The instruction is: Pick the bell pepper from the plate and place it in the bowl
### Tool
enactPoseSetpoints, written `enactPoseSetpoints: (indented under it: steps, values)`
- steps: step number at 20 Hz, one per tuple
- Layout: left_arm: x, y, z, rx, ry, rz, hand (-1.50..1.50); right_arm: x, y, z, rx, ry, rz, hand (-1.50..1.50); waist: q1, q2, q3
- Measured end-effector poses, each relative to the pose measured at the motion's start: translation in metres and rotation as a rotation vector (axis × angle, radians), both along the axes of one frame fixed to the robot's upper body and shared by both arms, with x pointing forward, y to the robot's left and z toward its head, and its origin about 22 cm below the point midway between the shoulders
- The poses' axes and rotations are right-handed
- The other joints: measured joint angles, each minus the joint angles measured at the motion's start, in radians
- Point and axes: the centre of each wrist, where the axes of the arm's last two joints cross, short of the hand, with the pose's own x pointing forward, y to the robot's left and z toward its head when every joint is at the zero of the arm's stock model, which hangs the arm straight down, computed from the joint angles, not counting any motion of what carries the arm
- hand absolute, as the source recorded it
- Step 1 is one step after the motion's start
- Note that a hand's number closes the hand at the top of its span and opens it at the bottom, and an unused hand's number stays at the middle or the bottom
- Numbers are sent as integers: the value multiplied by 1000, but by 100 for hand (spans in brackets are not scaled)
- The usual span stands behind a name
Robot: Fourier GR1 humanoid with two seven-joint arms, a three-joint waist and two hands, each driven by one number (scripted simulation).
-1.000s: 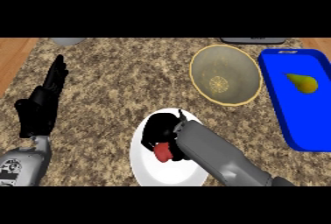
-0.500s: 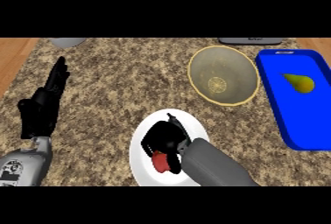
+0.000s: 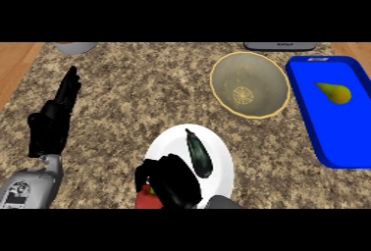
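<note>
The red bell pepper shows only partly at the white plate's lower left rim, close to the view's lower edge. My right hand covers it from above, fingers curled round it. A dark green long vegetable lies on the plate beside the hand. The yellow bowl stands at the upper right of the plate, with nothing in it. At the left my left hand rests open, fingers pointing up, away from all of these.
A blue tray along the right side holds a pear. A grey round object sits at the back left and a dark flat one at the back right. Wooden strips border the granite counter on both sides.
My right hand has pulled back toward the lower edge and slightly left with the pepper under it, uncovering the dark green vegetable on the plate. The left hand has drifted slightly right.
</note>
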Motion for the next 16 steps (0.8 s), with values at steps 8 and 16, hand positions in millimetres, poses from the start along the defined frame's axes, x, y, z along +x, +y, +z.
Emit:
enactPoseSetpoints:
  steps: [8, 16]
  values:
    - [-1, 7, -5, 4, -10, 20, 0, -28, 9, 64, 146, -134, -308, 150, -13, 6, -2]
    - [-2, 5, -1, 0, -23, 13, 0, -1, -8, 91, 225, -200, -509, 150, -9, 14, -1]
